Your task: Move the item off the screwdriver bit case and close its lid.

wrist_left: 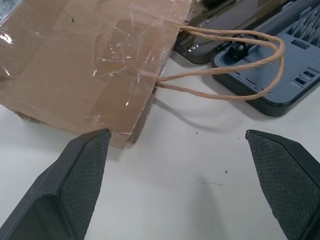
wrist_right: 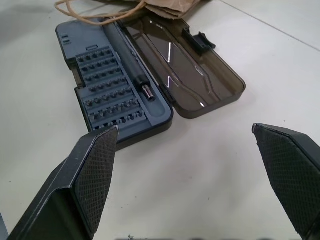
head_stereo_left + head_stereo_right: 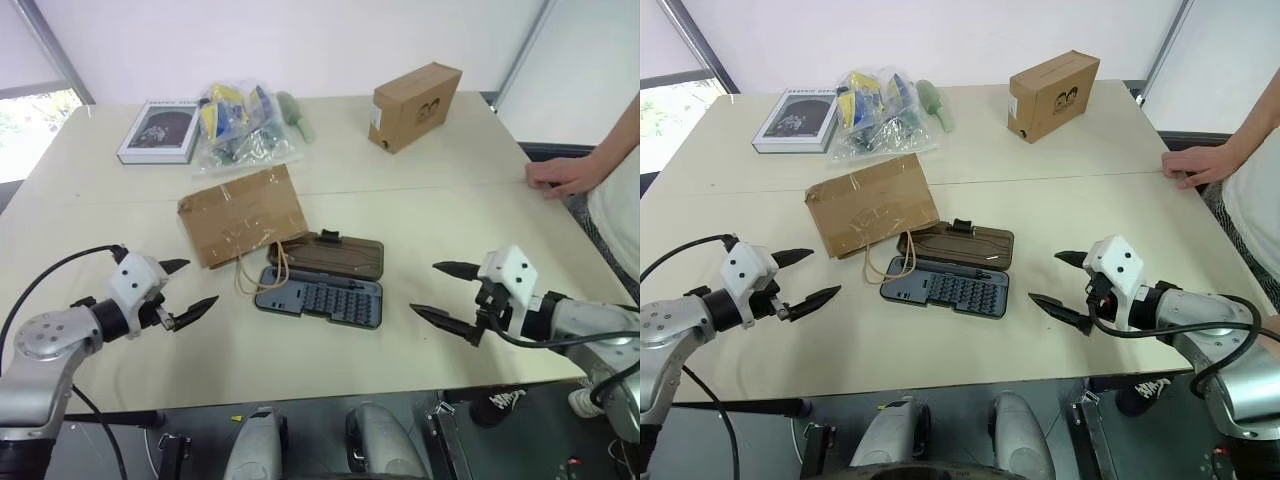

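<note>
Case between both open claws.

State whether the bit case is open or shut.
Open: the lid lies flat on the table beside the tray, bits exposed; the paper bag overlaps the lid's corner.

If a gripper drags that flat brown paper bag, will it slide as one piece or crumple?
The flat brown kraft paper bag looks thin and light, so it probably slides easily. Its glossy tape patches may be slippery. The twisted paper loop handles look floppy and may trail.
</note>
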### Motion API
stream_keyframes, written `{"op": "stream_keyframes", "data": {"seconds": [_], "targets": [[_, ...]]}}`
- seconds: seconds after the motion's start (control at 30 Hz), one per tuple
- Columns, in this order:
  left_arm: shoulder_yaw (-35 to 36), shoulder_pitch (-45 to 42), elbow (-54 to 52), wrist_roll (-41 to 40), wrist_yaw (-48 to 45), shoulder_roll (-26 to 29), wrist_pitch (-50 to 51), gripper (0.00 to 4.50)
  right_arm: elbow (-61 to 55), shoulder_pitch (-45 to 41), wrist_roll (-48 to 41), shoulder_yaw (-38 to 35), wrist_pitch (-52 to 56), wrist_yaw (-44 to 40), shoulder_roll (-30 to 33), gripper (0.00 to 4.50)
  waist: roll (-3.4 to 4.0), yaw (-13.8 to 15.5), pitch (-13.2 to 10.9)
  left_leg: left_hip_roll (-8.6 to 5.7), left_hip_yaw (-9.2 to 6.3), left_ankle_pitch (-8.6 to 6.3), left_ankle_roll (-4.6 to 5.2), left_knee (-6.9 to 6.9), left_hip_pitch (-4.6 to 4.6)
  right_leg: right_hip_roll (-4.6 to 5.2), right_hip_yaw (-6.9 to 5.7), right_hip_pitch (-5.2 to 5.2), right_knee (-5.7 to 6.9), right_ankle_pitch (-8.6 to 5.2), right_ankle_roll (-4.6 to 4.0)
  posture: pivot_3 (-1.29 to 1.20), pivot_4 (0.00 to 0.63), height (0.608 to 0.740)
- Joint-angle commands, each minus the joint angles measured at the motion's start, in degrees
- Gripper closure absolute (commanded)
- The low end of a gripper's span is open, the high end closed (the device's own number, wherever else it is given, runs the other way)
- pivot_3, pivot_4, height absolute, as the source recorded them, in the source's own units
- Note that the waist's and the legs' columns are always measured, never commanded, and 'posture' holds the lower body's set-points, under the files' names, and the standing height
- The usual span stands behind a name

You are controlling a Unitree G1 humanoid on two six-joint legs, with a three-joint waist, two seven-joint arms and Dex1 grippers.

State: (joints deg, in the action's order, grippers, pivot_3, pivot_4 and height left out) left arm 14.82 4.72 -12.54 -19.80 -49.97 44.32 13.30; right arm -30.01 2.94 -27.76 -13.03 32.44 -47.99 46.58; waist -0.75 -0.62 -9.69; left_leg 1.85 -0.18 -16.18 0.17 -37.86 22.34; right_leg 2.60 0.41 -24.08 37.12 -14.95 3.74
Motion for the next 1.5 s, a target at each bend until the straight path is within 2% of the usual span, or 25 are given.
{"op": "stream_keyframes", "data": {"seconds": [0.03,0.6,0.93,1.03,1.13,1.27,1.5], "targets": [[1.48,-0.47,-1.1,-1.2,-0.42,0.39,0.03,0.0,-2.26,0.08,-0.91,-1.99,0.22,0.47,0.61,0.04,0.0,0.0,0.0,0.0,0.0,0.0,0.0,0.0,0.0,0.0,0.0,0.0,0.0,0.0,0.0,0.0,0.15,0.74],[0.68,-1.74,-1.68,-0.69,0.46,0.28,0.09,0.0,-2.89,0.47,-1.37,-2.53,1.22,1.06,0.71,0.04,-0.02,-0.01,-0.01,-0.01,0.01,0.0,0.0,0.0,0.0,-0.01,0.01,0.0,0.01,0.0,0.01,0.0,0.15,0.74],[-0.01,-2.68,0.25,3.28,0.53,0.47,-5.33,0.0,-2.72,0.23,-0.83,-1.46,1.05,1.98,0.16,0.04,-0.02,0.01,-0.01,-0.01,0.03,0.0,0.0,0.0,0.0,-0.01,0.01,0.0,0.01,0.01,0.01,0.0,0.15,0.74],[-0.94,-5.08,3.54,8.35,2.59,0.27,-13.01,0.0,-2.63,0.25,-0.56,-1.22,0.77,2.31,0.0,0.04,-0.02,0.06,-0.01,-0.01,0.05,0.0,0.0,0.0,0.0,-0.02,0.01,0.01,0.01,0.01,0.01,0.0,0.15,0.74],[-3.61,-7.82,10.16,15.62,4.69,0.51,-25.58,0.0,-2.57,0.2,-0.03,-0.84,0.25,2.9,-0.2,0.04,-0.02,0.1,-0.01,-0.03,0.12,0.0,0.0,0.0,0.0,-0.01,0.01,0.01,0.0,0.01,0.01,0.0,0.15,0.74],[-6.69,-12.14,18.78,20.38,6.97,-0.15,-36.66,0.0,-2.73,0.21,0.64,-0.5,-0.16,4.1,-0.76,0.04,-0.02,0.04,-0.01,-0.02,0.22,0.0,0.0,0.0,0.0,-0.01,0.01,0.01,0.0,0.02,0.04,0.0,0.15,0.74],[-12.59,-18.51,30.32,24.73,9.05,-2.07,-47.01,0.0,-3.75,1.04,1.12,-0.58,-0.46,5.78,-1.19,0.04,-0.02,0.1,-0.01,-0.02,0.24,0.0,0.0,-0.01,0.0,0.0,0.0,0.01,0.02,0.13,0.22,0.0,0.15,0.74]]}}
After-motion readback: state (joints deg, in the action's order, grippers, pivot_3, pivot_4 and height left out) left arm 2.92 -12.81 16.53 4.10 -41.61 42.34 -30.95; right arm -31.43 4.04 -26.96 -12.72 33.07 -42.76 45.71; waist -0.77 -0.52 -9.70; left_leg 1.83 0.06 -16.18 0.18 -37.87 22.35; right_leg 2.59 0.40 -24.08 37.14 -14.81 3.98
